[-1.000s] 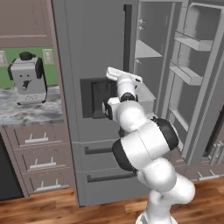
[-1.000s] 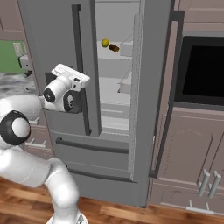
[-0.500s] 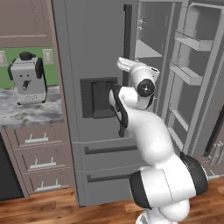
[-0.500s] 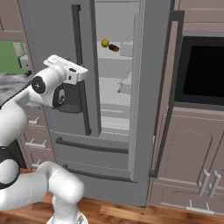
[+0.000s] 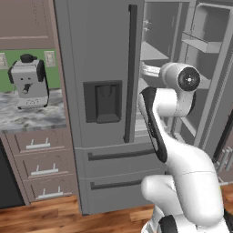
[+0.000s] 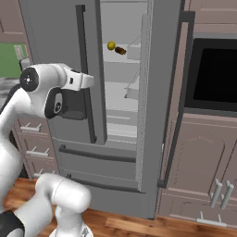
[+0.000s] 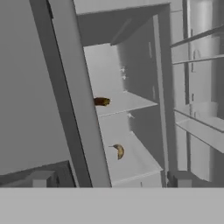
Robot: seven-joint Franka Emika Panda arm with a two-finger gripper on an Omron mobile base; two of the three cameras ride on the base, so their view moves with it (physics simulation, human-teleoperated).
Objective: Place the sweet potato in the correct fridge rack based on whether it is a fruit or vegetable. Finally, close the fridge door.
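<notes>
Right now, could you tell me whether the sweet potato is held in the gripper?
No, the sweet potato lies on an upper fridge rack beside a round yellow fruit, with the gripper open and empty.

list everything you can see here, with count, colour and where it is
fridge: one, grey, left door shut, right door swung open
fridge rack: pale grey shelf inside, more shelves below it
sweet potato: one, reddish-brown, lying on the upper rack
round fruit: one, yellow, beside the sweet potato
banana: one, yellow, on the shelf below
coffee machine: one, white and black, on the marbled counter left of the fridge
drawers: three, brown, under the counter
oven: one, black, built in right of the fridge
pincer: one, dark fingertips apart, empty, facing the open fridge
</notes>
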